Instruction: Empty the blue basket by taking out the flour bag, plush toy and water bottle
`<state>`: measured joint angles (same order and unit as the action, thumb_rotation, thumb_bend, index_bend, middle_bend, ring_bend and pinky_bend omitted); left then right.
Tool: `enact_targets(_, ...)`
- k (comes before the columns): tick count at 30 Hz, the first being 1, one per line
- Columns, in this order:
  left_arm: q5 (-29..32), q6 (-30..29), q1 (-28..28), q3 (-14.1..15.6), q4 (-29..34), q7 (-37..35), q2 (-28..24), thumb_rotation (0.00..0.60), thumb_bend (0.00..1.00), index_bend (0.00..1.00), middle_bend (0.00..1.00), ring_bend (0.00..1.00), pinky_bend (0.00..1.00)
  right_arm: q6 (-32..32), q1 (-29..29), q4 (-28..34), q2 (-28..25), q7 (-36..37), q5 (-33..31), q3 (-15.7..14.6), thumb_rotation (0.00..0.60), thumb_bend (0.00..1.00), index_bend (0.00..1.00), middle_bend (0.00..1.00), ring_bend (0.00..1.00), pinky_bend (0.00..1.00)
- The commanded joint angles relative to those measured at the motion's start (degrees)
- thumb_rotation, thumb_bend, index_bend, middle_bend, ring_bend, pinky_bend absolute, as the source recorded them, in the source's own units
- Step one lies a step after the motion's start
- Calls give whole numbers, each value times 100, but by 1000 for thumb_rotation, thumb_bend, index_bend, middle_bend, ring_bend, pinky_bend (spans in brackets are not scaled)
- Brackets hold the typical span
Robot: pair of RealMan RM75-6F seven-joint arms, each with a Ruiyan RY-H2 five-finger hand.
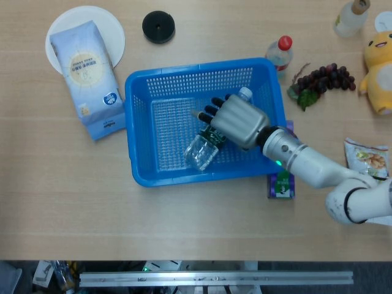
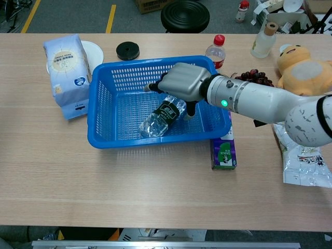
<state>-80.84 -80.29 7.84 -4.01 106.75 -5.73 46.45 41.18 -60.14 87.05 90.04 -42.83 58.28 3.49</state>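
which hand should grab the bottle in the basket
Right. The right robot hand is already inside the basket, over the bottle. The left hand is not in view.

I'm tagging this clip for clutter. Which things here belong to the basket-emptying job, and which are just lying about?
Job: blue basket, water bottle inside it under the right hand, flour bag, plush toy.

Lying about: white plate, black lid, red-capped bottle, grapes, purple carton, snack packet.
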Motion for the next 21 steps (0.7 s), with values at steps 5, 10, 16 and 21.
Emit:
enact_targets(5,-22,-3,-14,3,-14,-56,-14,600,202,0,43,0,257,102,-96,-441,430,-147,-79,-139,600,0,114,277,214,431)
enact_targets(10,-53,-10,-24,9,-10,-98,-29,600,202,0,43,0,257,92,-135,-730,692,-161,-130,-185,600,0,114,277,214,431)
enact_targets(16,-22,2,-41,9,-39,-165,-42,600,202,0,44,0,257,26,-157,-1026,922,-140,-190,-248,600,0,114,277,214,431)
enact_targets(21,-30,6,-51,16,-68,-200,-39,600,202,0,44,0,257,4,-160,-1153,1023,-98,-175,-282,600,1,142,294,250,447)
